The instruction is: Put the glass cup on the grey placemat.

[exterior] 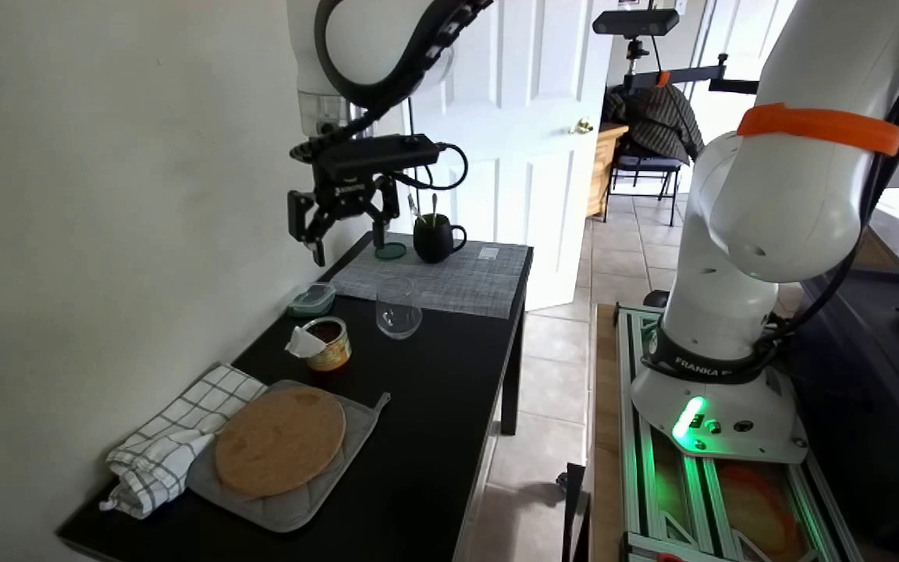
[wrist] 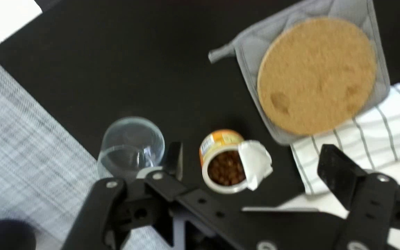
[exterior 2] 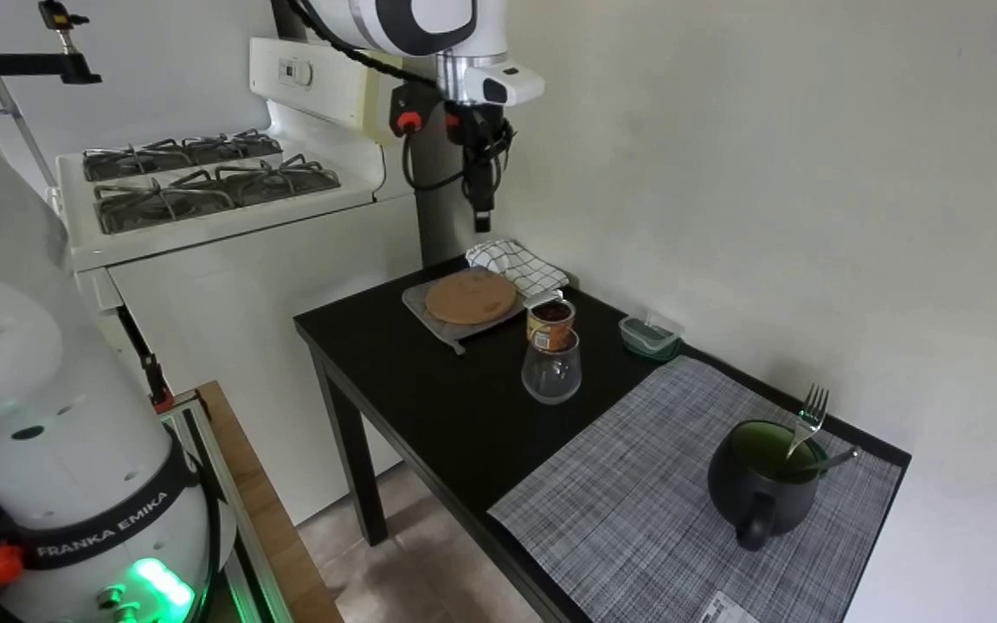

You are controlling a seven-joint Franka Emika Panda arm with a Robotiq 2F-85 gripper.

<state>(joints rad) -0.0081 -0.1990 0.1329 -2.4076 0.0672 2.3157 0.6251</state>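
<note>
At the far left of the wrist view the grey placemat (wrist: 19, 132) is met first; a wide bare stretch is to be found on it beside the black mug (exterior: 430, 242), as is shown in both exterior views. Next comes the glass cup (wrist: 130, 149), stood upright on the dark worktop (wrist: 144, 76); in both exterior views its base is seen to be near the placemat but off it. The present step is judged to be the approach: the glass cup is not yet grasped, and all of the placing is to be done. For the next move, the hand (wrist: 253, 163) would have to be brought sideways over the glass cup, lowered around it and closed gently, since smooth clear glass may slip.

Further right, the hand's fingers (wrist: 175, 160) are spread wide; nothing is held between them and nothing is touched, the whole hand being poised well above the worktop. In the gap between them the tin (wrist: 217, 140) is seen far below; being near the glass cup, it could be knocked during the descent. At the far right, the checked cloth (wrist: 377, 128) is partly hidden behind the finger on that side.
</note>
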